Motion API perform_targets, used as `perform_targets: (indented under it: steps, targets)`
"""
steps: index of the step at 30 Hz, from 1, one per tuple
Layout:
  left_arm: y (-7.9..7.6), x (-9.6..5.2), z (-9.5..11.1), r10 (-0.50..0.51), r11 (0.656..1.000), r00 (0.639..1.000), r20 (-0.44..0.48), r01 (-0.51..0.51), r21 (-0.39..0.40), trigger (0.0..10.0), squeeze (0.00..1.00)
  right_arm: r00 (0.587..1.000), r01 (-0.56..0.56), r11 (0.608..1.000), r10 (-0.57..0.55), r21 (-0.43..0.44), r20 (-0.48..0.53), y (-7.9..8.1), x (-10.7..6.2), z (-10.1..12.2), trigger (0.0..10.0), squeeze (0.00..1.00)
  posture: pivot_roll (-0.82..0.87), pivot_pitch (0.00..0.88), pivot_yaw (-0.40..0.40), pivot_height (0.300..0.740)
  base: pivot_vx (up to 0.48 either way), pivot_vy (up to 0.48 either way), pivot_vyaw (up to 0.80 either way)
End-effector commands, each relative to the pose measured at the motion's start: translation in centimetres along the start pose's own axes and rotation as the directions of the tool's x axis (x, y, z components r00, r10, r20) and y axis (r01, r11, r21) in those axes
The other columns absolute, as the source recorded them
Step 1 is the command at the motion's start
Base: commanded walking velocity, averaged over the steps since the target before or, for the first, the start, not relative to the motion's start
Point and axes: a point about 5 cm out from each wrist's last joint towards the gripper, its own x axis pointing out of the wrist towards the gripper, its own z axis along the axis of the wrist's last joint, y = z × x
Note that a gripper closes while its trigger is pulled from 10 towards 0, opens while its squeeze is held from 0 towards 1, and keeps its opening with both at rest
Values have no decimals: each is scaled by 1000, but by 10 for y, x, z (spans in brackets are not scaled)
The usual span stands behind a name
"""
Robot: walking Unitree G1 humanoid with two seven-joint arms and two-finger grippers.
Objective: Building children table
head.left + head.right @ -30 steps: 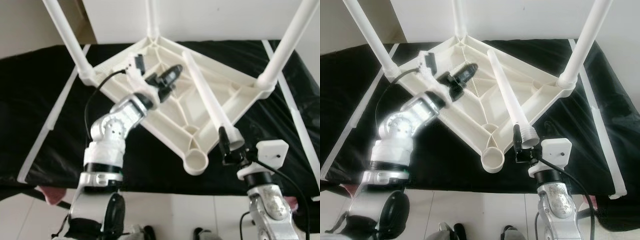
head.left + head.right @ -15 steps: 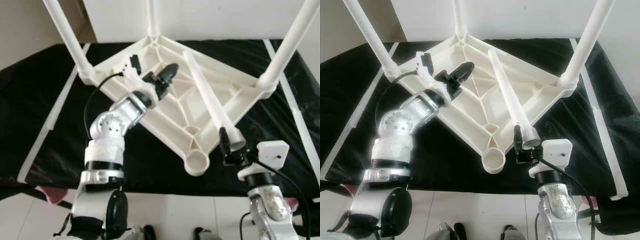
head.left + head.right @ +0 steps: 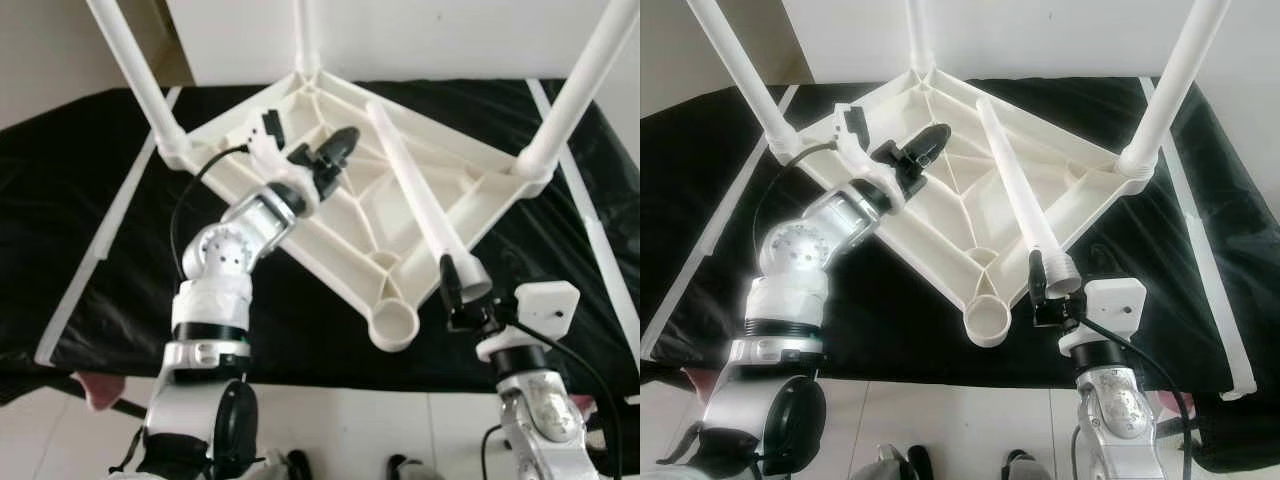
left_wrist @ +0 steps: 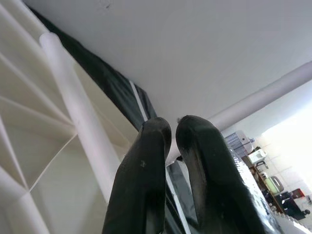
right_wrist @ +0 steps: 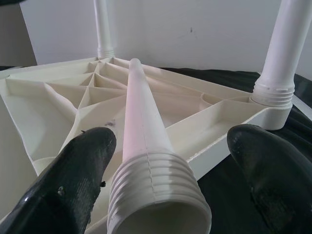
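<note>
The white table [image 3: 340, 200] lies upside down on a black cloth [image 3: 80, 200], three legs fitted. The right end effector [image 5: 165, 161], fingers apart, straddles the loose leg [image 3: 1015, 190]. The left end effector [image 4: 168, 146] hovers above, fingers together. No writing is readable.

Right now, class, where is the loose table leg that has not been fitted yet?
The loose leg lies slanted across the upturned tabletop on the robot's right, its threaded end overhanging the near edge between the open right end effector's fingers, beside the empty corner socket.
</note>
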Motion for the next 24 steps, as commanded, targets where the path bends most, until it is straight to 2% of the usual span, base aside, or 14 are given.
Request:
perform_targets:
  steps: [1, 4, 6, 8, 9, 10, 11, 12, 16, 18, 20, 21, 23, 24]
  targets:
    - [-1, -2, 2, -11, 1000, 1000, 15, 11, 5, 10000, 1000, 1000, -3, 1000, 3, 8, 0, 1, -2, 0, 10000, 0, -167, 158, 86, 740, 0, 0, 0]
    - [-3, -2, 4, -28, 999, 999, 17, 28, 34, 10000, 1000, 1000, -5, 1000, 5, 10, 1, 2, -2, 0, 10000, 0, -165, 158, 87, 740, 0, 0, 0]
    - [-14, -3, 0, -103, 953, 993, -49, 113, 281, 10000, 1000, 1000, -5, 1000, 5, 11, 1, 2, -2, 0, 10000, 0, -163, 162, 84, 740, 0, 0, 0]
    - [-17, -4, -9, -100, 842, 988, -120, 148, 519, 10000, 1000, 1000, -6, 1000, 6, 9, 2, 2, -1, 0, 10000, 0, -160, 164, 83, 740, 0, 0, 0]
    - [-17, -5, -16, -97, 764, 980, -172, 184, 618, 10000, 1000, 1000, -6, 1000, 6, 10, 2, 2, -1, 0, 10000, 0, -158, 163, 82, 740, 0, 0, 0]
    - [-17, -5, -16, -97, 764, 980, -172, 184, 618, 10000, 1000, 1000, -6, 1000, 6, 10, 2, 2, -1, 0, 10000, 0, -158, 163, 82, 740, 0, 0, 0]
    - [-17, -7, -27, -90, 653, 967, -238, 238, 719, 10000, 1000, 1000, -8, 1000, 8, 10, 2, 2, -1, 0, 10000, 0, -157, 162, 82, 740, 0, 0, 0]
    - [-17, -7, -27, -90, 653, 967, -238, 238, 719, 10000, 1000, 1000, -8, 1000, 8, 10, 2, 2, -1, 0, 10000, 0, -157, 162, 82, 740, 0, 0, 0]
    - [-9, -9, -39, -56, 519, 958, -283, 270, 811, 10000, 1000, 1000, -12, 1000, 12, 11, 2, 3, -1, 0, 10000, 0, -160, 163, 84, 740, 0, 0, 0]
    - [-9, -10, -40, -53, 499, 958, -283, 271, 823, 10000, 1000, 1000, -12, 1000, 12, 11, 3, 3, -1, 0, 10000, 0, -160, 163, 84, 740, 0, 0, 0]
    - [-8, -9, -41, -41, 396, 956, -291, 283, 874, 10000, 1000, 1000, -8, 1000, 8, 10, 3, 3, -1, 0, 10000, 0, -161, 165, 86, 740, 0, 0, 0]
    - [-8, -9, -41, -41, 396, 956, -291, 283, 874, 10000, 1000, 1000, -8, 1000, 8, 10, 3, 3, -1, 0, 10000, 0, -161, 165, 86, 740, 0, 0, 0]
    - [-8, -9, -42, -33, 304, 956, -291, 286, 908, 10000, 1000, 1000, -5, 1000, 5, 11, 2, 3, -1, 0, 10000, 0, -160, 166, 86, 740, 0, 0, 0]
    - [-8, -9, -42, -33, 304, 956, -291, 286, 908, 10000, 1000, 1000, -5, 1000, 5, 11, 2, 3, -1, 0, 10000, 0, -160, 166, 86, 740, 0, 0, 0]
